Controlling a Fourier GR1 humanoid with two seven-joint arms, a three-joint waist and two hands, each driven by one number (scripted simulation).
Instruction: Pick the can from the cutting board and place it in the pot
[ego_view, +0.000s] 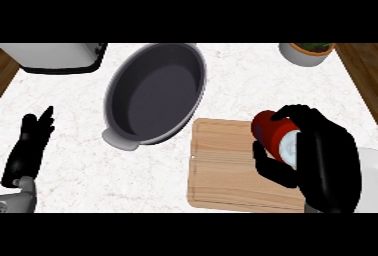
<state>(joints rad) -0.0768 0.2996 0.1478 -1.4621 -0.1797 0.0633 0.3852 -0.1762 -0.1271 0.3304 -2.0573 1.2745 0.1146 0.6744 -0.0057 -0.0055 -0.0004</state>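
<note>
A red can (272, 133) with a pale end lies tilted over the right part of the wooden cutting board (225, 170). My right hand (321, 160) is curled round the can, fingers over its top and thumb under it, hiding much of it. The dark grey oval pot (122, 122) stands to the upper left of the board, with nothing showing inside it. My left hand (29, 145) rests open at the left edge, fingers up, apart from everything.
A silver toaster (55, 57) stands at the back left. A white planter with greenery (306, 52) sits at the back right. Wood floor shows past the counter's left and right edges. Bare marble lies between the pot and my left hand.
</note>
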